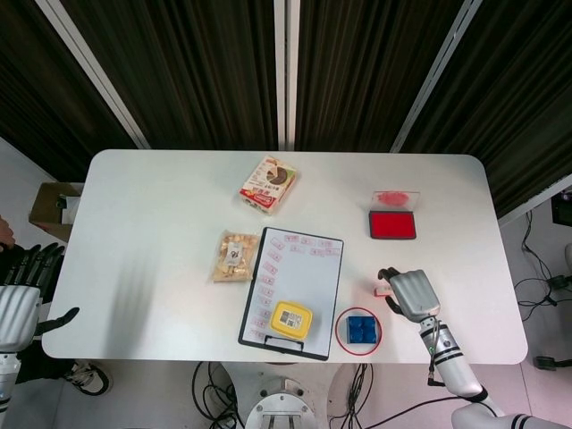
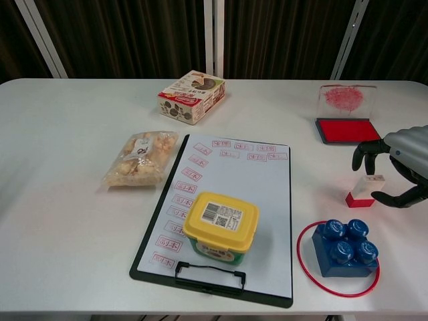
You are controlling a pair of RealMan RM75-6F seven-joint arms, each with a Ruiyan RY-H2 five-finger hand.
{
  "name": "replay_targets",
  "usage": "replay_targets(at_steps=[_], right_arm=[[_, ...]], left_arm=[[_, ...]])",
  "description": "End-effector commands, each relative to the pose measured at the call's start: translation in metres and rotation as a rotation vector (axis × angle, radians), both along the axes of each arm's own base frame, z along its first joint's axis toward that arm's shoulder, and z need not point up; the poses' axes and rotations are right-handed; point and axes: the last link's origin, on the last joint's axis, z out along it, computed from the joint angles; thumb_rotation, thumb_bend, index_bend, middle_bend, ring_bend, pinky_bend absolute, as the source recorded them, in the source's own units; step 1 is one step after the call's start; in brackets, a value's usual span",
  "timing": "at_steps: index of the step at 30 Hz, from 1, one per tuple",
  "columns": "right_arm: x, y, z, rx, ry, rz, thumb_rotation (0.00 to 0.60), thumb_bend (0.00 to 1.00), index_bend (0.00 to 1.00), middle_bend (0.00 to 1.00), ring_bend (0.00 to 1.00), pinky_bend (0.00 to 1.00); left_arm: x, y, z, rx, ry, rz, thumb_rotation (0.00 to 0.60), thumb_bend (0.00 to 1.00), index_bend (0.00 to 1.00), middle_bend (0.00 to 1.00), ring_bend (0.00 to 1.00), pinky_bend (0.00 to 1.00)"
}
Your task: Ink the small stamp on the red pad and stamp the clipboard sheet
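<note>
Near the table's front right corner: the right hand (image 2: 400, 167) arches over the stamp (image 2: 364, 190), fingers curled around it; whether they touch it I cannot tell.
Stamp: upright on the table (image 1: 161, 223), between the ink pad (image 2: 344, 129) and the blue block (image 2: 344, 249).
Ink pad: open, by the right edge.
Clipboard (image 2: 224, 207): at the front edge, a yellow-lidded tub (image 2: 219, 225) on its sheet.
Left hand (image 1: 20, 299): off the table's left edge, fingers apart, holding nothing.
</note>
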Motion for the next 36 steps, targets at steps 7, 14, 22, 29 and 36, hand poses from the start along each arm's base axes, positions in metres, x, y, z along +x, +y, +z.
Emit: replay_targets(at_steps=[7, 14, 22, 29, 36], right_arm=[[-0.0002, -0.0004, -0.0006, 0.001, 0.003, -0.005, 0.600, 0.23, 0.42, 0.43, 0.76, 0.95], [0.0009, -0.0010, -0.0010, -0.004, -0.002, -0.002, 0.600, 0.24, 0.44, 0.46, 0.76, 0.95], [0.0017, -0.0023, -0.0036, 0.002, 0.002, -0.002, 0.600, 0.26, 0.47, 0.47, 0.76, 0.95], [0.0020, -0.0046, -0.0073, 0.002, 0.017, -0.006, 0.600, 0.29, 0.52, 0.50, 0.78, 0.96], [0.0023, -0.0063, -0.0070, -0.027, 0.013, -0.001, 0.600, 0.34, 0.61, 0.57, 0.80, 0.97]], left_arm=[[0.0007, 0.0010, -0.0007, -0.003, 0.000, -0.001, 0.600, 0.00, 0.07, 0.07, 0.05, 0.16], [0.0002, 0.0005, -0.0008, -0.003, 0.001, 0.002, 0.600, 0.00, 0.07, 0.07, 0.05, 0.16], [-0.0013, 0.0007, -0.0024, -0.007, -0.001, 0.006, 0.600, 0.00, 0.07, 0.07, 0.05, 0.16], [-0.0013, 0.0009, -0.0021, -0.005, -0.001, 0.005, 0.600, 0.00, 0.07, 0.07, 0.05, 0.16], [-0.0019, 0.0002, -0.0020, -0.006, -0.001, 0.009, 0.600, 0.00, 0.07, 0.07, 0.05, 0.16]])
